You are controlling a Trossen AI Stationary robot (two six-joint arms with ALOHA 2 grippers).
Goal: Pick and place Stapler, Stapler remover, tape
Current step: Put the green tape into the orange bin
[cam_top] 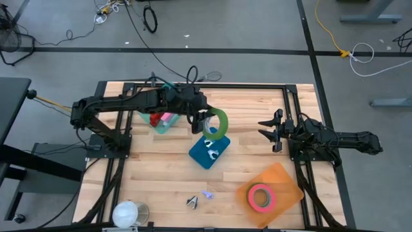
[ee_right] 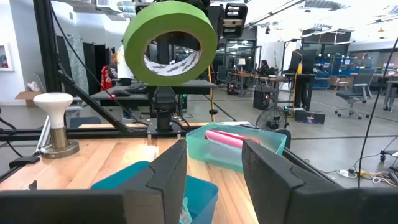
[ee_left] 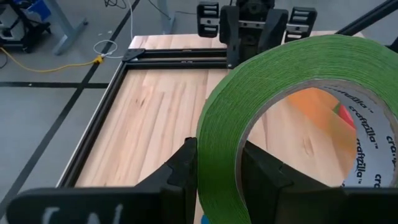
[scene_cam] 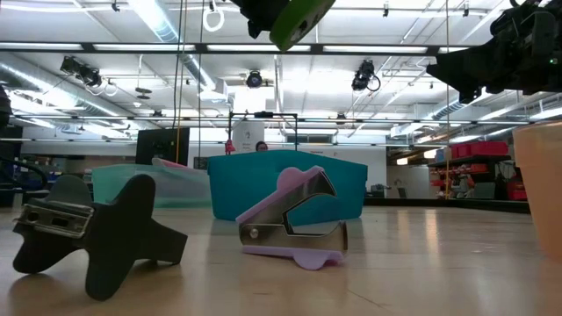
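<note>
A roll of green tape (cam_top: pixel 220 124) hangs in the air over the blue box (cam_top: pixel 207 152), with my left gripper (cam_top: pixel 206 122) shut on it; the low view has the green tape (scene_cam: pixel 297 21) high above the table. The blue box holds small silvery pieces. A red and pink stapler (cam_top: pixel 161 118) lies in the teal box (cam_top: pixel 165 125). A black staple remover (cam_top: pixel 192 202) and a purple staple remover (cam_top: pixel 208 193) rest on the wood near the front edge. Over the table's right side my right gripper (cam_top: pixel 273 131) stands open, holding nothing. My left gripper pinches the wall of the tape ring (ee_left: pixel 219 163), one finger (ee_left: pixel 264 171) inside the hole and one finger (ee_left: pixel 185 163) outside. The fingers come from the table's left, slanting down. The roll stands on edge, lifted clear of the boxes and the table.
An orange tray (cam_top: pixel 283 179) at the front right holds a pink tape roll (cam_top: pixel 261 196). A white knobbed object (cam_top: pixel 127 213) stands at the front left corner. Black frame rails (cam_top: pixel 293 103) run along the table's edges. Bare wood lies between the blue box and my right gripper.
</note>
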